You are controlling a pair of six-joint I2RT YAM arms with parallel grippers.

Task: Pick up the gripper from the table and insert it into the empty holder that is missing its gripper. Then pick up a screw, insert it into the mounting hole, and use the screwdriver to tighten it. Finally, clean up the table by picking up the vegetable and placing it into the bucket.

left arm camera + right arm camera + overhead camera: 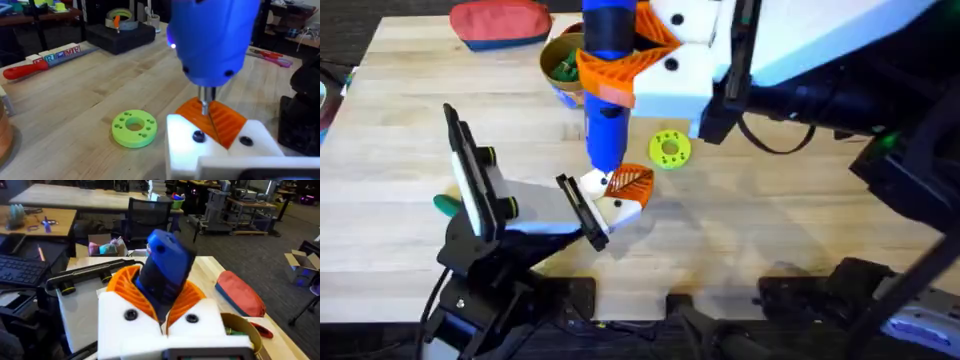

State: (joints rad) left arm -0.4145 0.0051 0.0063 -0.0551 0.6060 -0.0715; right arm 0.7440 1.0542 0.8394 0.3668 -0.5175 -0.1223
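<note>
My right gripper (pixel 612 75) (pixel 161 311), white with orange pads, is shut on the blue screwdriver (pixel 607 60) (pixel 215 40) (pixel 167 270), held upright. Its bit comes down on the white holder (pixel 620 208) (pixel 182 145) at the end of my left arm, with the orange ribbed gripper (pixel 631 182) (pixel 227 122) seated in it. The bit tip is just above the mounting hole (pixel 198 136). My left gripper (pixel 618 196) (pixel 214 120) has its white blocks drawn together. The dark green vegetable (pixel 445 204) peeks out beside the left arm. The bucket (pixel 560 62) (pixel 243 329) stands behind the screwdriver.
A lime-green disc with holes (pixel 669 148) (pixel 134 128) lies just right of the holder. A red pouch (pixel 500 22) (pixel 240 294) sits at the far edge beside the bucket. A red-handled screwdriver (pixel 25 71) lies farther off. The right arm crosses over the table's right half.
</note>
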